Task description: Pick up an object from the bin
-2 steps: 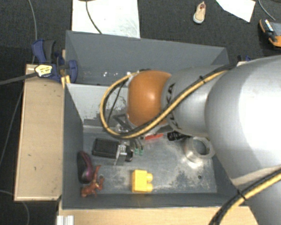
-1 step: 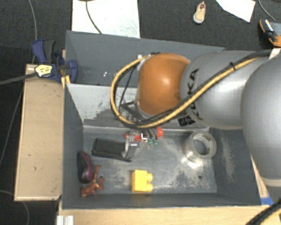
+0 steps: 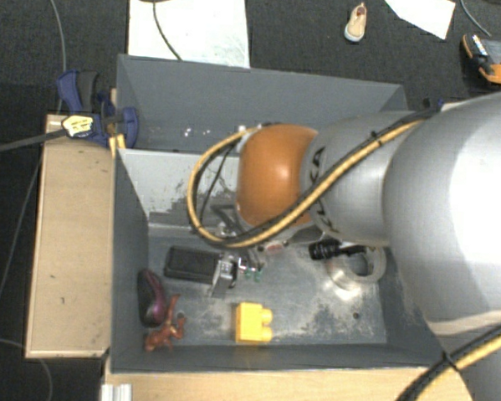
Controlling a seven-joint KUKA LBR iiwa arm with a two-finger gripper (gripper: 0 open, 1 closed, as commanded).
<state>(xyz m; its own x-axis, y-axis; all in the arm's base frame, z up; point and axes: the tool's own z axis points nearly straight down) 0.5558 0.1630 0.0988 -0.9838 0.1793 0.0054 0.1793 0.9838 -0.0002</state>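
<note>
Now gripper point(image 3: 233, 270) low in bin point(image 3: 132, 231), just beside black block point(image 3: 187, 265) toward left wall; yellow brick point(image 3: 253, 323) by near wall. Grip state: cannot tell.

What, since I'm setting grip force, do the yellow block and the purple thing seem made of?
Yellow block: likely hard moulded plastic; even bright colour, square edges, slight gloss. Purple thing: perhaps rubber or soft plastic; rounded, dark, with a dull sheen, though the look leaves it open.
</note>
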